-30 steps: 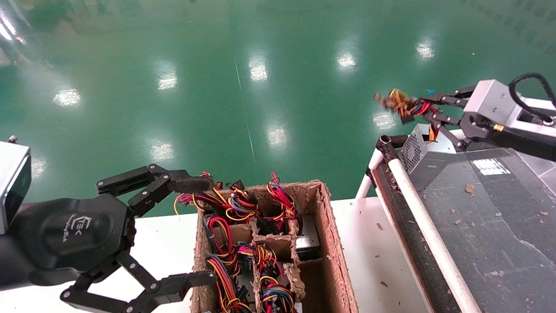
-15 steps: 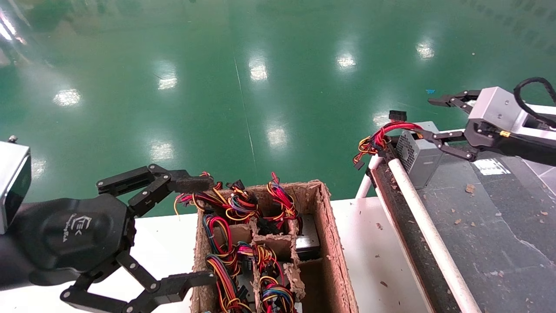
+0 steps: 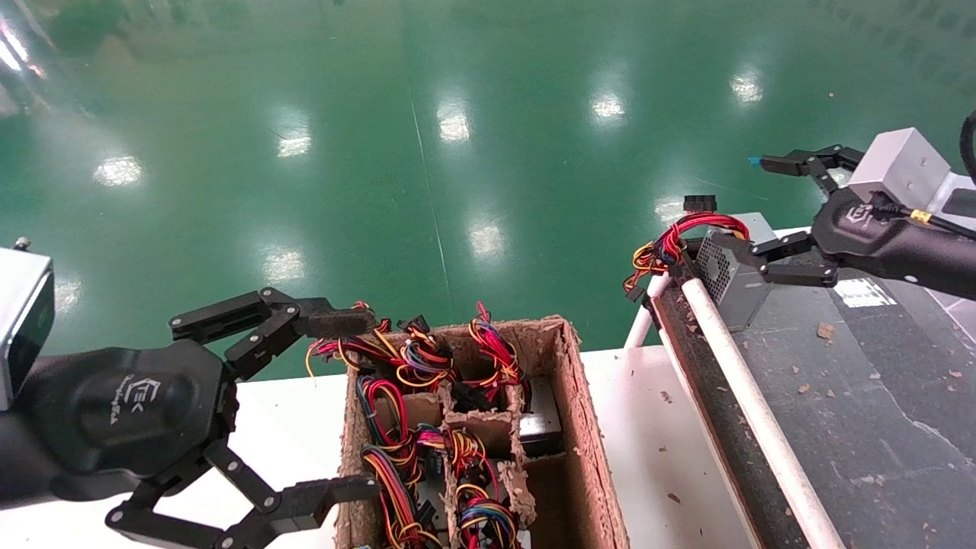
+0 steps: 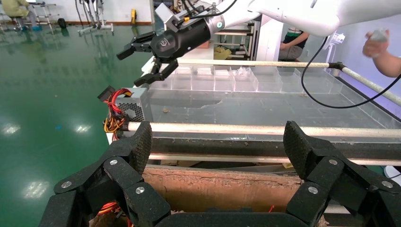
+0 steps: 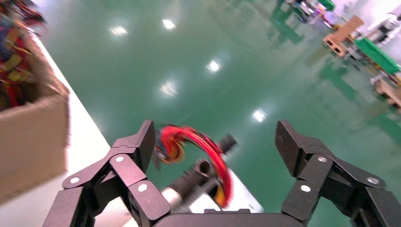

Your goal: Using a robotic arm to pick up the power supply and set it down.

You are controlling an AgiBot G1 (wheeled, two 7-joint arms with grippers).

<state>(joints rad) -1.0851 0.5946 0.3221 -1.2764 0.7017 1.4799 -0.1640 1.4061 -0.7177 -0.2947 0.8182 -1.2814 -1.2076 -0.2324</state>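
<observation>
We have the power supply point(image 3: 730, 268) down on the dark surface point(image 3: 854, 396) to our right, sitting at its far end against the white rail point(image 3: 743, 396), perforated vent face turned toward our left, wire bundle point(image 3: 671, 242) spilling out over the far corner and hanging past the rail end above the green floor point(image 3: 427, 137). The box's long axis we cannot tell from here, since the near side is partly covered. Our right pincer point(image 3: 770, 204) hangs just above it, spread wide and released, one finger point(image 3: 785, 162) up over the floor and the other low beside the box's top; whether that lower one touches the metal we cannot tell. Our left pincer point(image 3: 339, 404) hovers parked and wide open at the near-left, straddling the left wall of the cardboard crate point(image 3: 583, 450), which sits on the white surface point(image 3: 656, 450) and holds more units with red, yellow and blue wires in its cells. Brown flecks litter the dark surface. In the left wrist view, clear plastic bins point(image 4: 246, 78) line the far side of that surface, and ceiling lights glare off the glossy floor.
</observation>
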